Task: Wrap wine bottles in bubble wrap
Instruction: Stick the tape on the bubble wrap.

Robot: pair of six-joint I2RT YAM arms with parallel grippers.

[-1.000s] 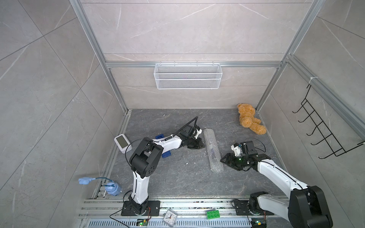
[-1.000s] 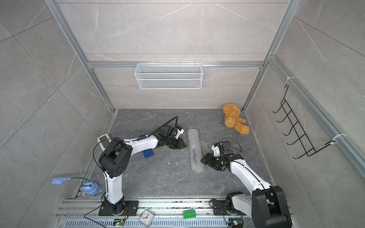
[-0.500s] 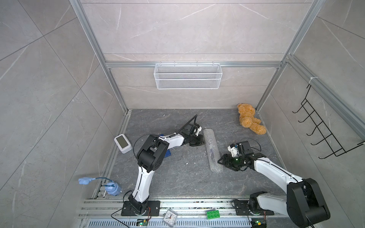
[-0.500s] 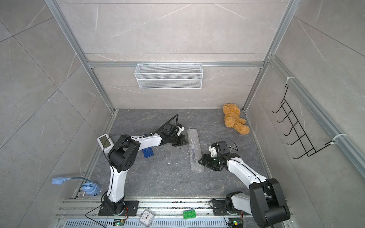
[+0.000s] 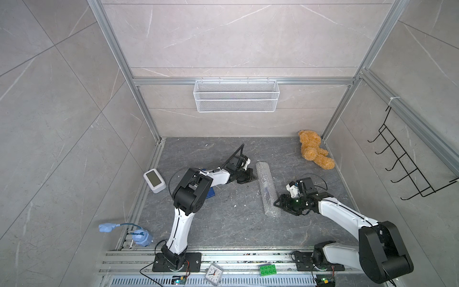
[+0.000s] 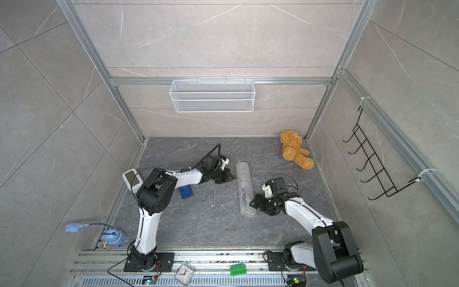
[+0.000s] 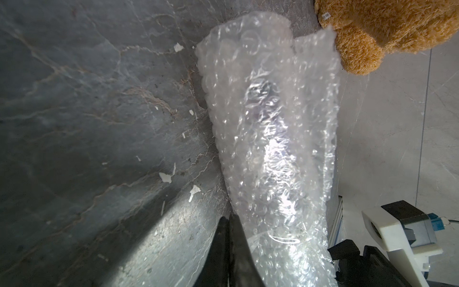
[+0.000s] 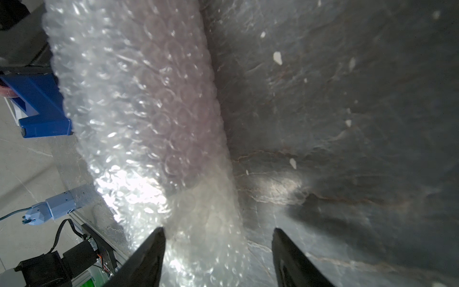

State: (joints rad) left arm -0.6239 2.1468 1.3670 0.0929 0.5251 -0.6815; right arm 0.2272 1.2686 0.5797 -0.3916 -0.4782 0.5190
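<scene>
While the left tool [image 7: 228, 236] had just pinched shut beside the bubble wrap [image 5: 267, 191] roll and the part-open right tool [image 8: 218, 233] stayed at its near end, the wine bottle [image 6: 244, 193] lay wrapped inside on the tabletop [image 5: 223, 223], the job apparently nearly finished.

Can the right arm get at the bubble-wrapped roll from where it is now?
Probably yes. The right gripper is open at the near end of the bubble wrap, with part of the roll between its jaws in the wrist view. The shut left gripper sits beside the far end, out of its way.
</scene>
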